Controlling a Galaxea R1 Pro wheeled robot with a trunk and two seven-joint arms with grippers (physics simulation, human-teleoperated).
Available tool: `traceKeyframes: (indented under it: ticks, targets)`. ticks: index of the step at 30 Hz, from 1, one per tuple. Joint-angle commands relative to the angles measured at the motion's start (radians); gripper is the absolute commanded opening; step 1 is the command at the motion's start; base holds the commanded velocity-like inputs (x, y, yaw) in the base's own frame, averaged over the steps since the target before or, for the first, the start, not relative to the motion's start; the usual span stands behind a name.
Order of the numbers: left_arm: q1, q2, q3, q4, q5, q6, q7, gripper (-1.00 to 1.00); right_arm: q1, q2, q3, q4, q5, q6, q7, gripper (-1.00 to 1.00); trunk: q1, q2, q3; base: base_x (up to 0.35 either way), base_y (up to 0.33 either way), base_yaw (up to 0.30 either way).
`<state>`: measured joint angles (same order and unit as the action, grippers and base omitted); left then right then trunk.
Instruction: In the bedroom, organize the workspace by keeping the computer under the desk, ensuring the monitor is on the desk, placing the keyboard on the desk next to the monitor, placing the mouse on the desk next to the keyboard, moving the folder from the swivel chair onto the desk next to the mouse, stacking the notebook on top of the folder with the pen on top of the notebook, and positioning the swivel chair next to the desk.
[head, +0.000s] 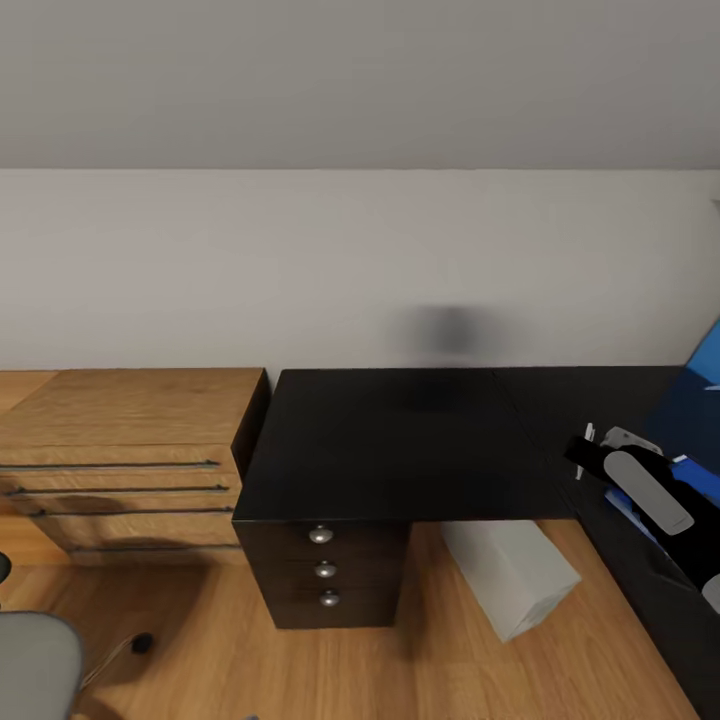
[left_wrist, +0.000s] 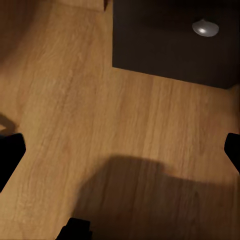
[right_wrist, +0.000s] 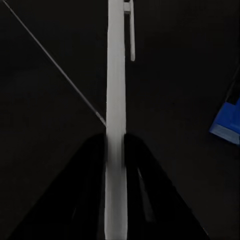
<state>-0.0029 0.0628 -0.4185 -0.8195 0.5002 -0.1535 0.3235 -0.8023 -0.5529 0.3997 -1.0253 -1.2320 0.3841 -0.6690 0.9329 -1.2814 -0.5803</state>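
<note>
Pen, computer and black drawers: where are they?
pen (right_wrist: 116, 75): right wrist view, on the middle of its white barrel, between the right gripper's fingers.
computer (head: 510, 570): head view, on its pale top face under the desk.
black drawers (head: 325, 570): head view, on the middle knob.

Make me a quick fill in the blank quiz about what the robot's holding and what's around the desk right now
1. The right gripper is shut on the ____.
2. The computer stands on the floor under the ____.
3. The black drawer unit shows ____ round knobs.
4. The folder lying on the desk is ____ in colour.

Missing words: pen; desk; three; blue
</note>
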Motion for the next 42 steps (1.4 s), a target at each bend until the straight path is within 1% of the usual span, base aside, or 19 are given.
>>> traceKeyframes:
  ticks: [1,12,18,20,21,29,31,33,34,36,40,42]
  targets:
    - [0.0,0.002,-0.006,-0.001,0.01,-0.005,0.007,1.0,-0.002,-0.001,0.004,-0.001,-0.005,0.001,-0.006,-1.0,0.0,-0.001,0.0,0.0,0.0,-0.269]
    - [0.0,0.002,-0.006,-0.001,0.011,-0.006,0.008,1.0,-0.002,0.001,0.005,-0.001,-0.001,0.001,-0.006,-1.0,0.0,-0.001,0.011,0.0,0.0,-0.266]
    - [0.0,0.002,-0.006,-0.001,0.011,-0.006,0.008,1.0,-0.002,0.0,0.004,-0.001,0.012,0.001,-0.006,-1.0,0.0,-0.001,0.017,0.003,-0.003,-0.266]
    - [0.0,0.002,-0.006,-0.001,0.011,-0.006,0.008,1.0,-0.002,0.001,0.005,-0.001,0.029,0.001,-0.006,-1.0,0.0,-0.001,0.019,0.054,-0.057,-0.266]
    - [0.0,0.002,-0.006,-0.001,0.009,-0.007,0.008,1.0,-0.002,0.002,0.006,-0.001,0.078,0.002,-0.006,-1.0,0.0,-0.001,0.02,0.173,-0.189,-0.199]
    - [0.0,0.002,-0.006,-0.002,0.008,-0.008,0.007,1.0,-0.002,0.003,0.008,0.007,0.099,0.002,-0.004,-1.0,0.0,-0.001,0.021,0.074,-0.08,-0.048]
    - [0.0,0.002,-0.006,-0.003,0.008,-0.008,0.007,1.0,-0.002,0.003,0.009,0.013,0.122,0.003,-0.005,-1.0,0.0,-0.001,0.021,0.107,-0.151,-0.002]
    - [0.0,0.002,-0.006,-0.003,0.008,-0.008,0.006,1.0,-0.002,0.005,0.011,0.018,0.164,0.004,-0.003,-1.0,0.0,-0.001,0.021,0.149,-0.222,-0.001]
    - [0.0,0.002,-0.006,-0.003,0.008,-0.008,0.006,1.0,-0.002,0.004,0.012,0.019,0.176,0.005,-0.003,-1.0,0.0,-0.001,0.021,0.163,-0.246,0.0]
    - [0.0,0.002,-0.006,-0.003,0.009,-0.008,0.006,1.0,-0.002,0.005,0.014,0.022,0.214,0.004,-0.002,-1.0,0.0,-0.001,0.021,0.148,-0.235,0.0]
    - [0.0,0.002,-0.006,-0.003,0.009,-0.008,0.008,1.0,-0.002,0.007,0.018,0.032,0.236,0.002,0.0,-1.0,0.0,-0.001,0.021,0.053,-0.092,0.0]
    - [0.0,0.002,-0.005,-0.003,0.009,-0.008,0.009,1.0,-0.002,0.009,0.02,0.07,0.242,0.005,0.004,-1.0,0.0,-0.001,0.021,0.013,-0.023,0.0]
